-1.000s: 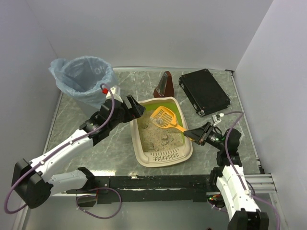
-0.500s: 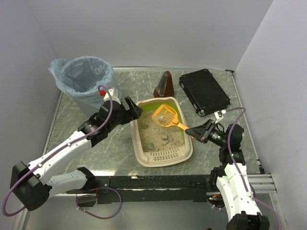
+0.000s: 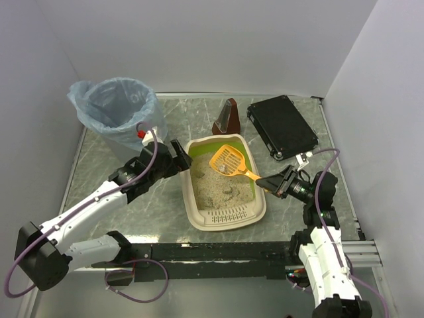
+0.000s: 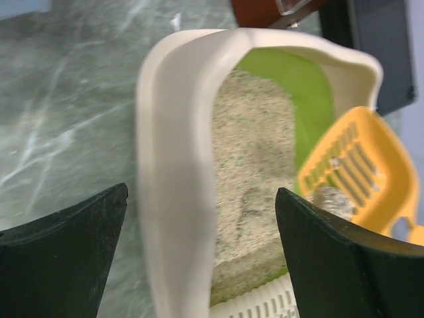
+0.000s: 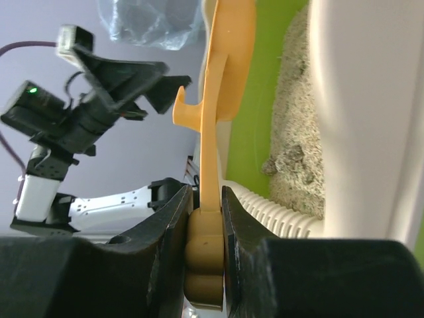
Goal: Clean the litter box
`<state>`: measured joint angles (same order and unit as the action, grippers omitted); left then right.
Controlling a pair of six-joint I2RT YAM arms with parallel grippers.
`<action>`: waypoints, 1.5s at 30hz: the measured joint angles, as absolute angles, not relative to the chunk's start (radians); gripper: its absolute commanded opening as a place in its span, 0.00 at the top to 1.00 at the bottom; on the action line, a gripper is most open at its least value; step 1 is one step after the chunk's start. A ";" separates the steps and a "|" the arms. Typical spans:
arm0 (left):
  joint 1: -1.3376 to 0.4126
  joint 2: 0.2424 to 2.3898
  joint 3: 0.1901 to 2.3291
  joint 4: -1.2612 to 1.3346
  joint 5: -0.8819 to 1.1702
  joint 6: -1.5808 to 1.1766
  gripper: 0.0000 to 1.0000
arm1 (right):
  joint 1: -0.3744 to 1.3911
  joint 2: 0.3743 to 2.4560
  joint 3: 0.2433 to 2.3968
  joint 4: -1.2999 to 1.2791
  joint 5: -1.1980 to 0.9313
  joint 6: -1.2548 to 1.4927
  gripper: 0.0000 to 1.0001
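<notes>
The right tool (image 3: 264, 183) clamps the orange scoop (image 3: 226, 161) over the litter box (image 3: 228, 216) (left tool (image 3: 182, 156) gapes wide near its rim).

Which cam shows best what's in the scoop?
Left wrist: the orange scoop faces the lens, a grey clump on its slots. Top external shows it small; right wrist sees it edge-on, handle shut in the right gripper.

One litter box (image 3: 225, 215), one scoop (image 3: 226, 161), one bin (image 3: 99, 122)
</notes>
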<state>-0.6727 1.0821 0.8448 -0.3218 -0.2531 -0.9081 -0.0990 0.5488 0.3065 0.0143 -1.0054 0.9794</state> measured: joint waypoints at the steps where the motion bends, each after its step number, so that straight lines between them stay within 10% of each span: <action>1: -0.673 1.082 0.855 -0.354 -0.263 -0.903 0.03 | -0.099 0.558 0.307 0.026 -1.011 0.983 1.00; 11: -0.667 1.024 1.253 -0.378 -0.272 -0.594 0.03 | -0.099 0.690 0.297 0.142 -1.035 1.015 1.00; 27: -0.258 1.648 1.747 -0.611 -0.193 -0.312 0.02 | -0.048 0.682 0.327 0.070 -0.978 0.962 1.00; 34: -0.263 1.678 1.768 -0.672 -0.166 -0.250 0.34 | -0.048 0.602 0.396 -0.096 -0.916 0.841 1.00; 45: -0.263 1.702 1.765 -0.702 -0.177 -0.229 0.45 | -0.048 0.647 0.391 -0.098 -0.925 0.842 1.00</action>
